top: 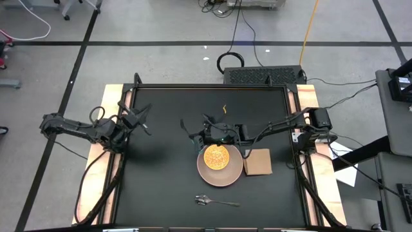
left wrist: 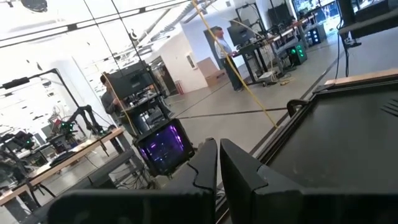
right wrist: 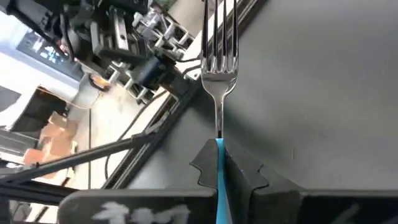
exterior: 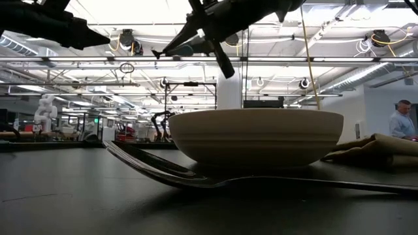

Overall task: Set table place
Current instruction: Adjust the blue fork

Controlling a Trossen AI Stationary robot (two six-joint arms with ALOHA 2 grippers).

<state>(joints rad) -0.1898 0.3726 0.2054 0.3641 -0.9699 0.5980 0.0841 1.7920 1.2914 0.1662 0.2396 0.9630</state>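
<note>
A pale pink plate (top: 226,174) lies on the black table (top: 161,187) near its middle, with a yellow dish (top: 216,156) on it. A tan napkin (top: 257,162) lies right of the plate, and a silver spoon (top: 215,202) lies on the table near its front edge. My right gripper (top: 201,136) hangs above the table, just left of the plate's far side, shut on a blue-handled fork (right wrist: 219,68). My left gripper (left wrist: 217,165) is shut and empty, raised over the table's left edge (top: 143,122). My right gripper pinches the fork's blue handle (right wrist: 220,163) between its two fingers. The fingers reach roughly level from the table's right and lie along the fork. The silver tines (right wrist: 219,25) stick out ahead of the fingertips toward the table's left. The fork is lifted clear of the table.
The low view shows the plate (exterior: 255,137), the spoon (exterior: 196,177) in front of it and the napkin (exterior: 372,150). Bare tabletop lies left of the plate. Wooden strips (top: 106,148) run along the table's left and right sides. People stand in the room beyond.
</note>
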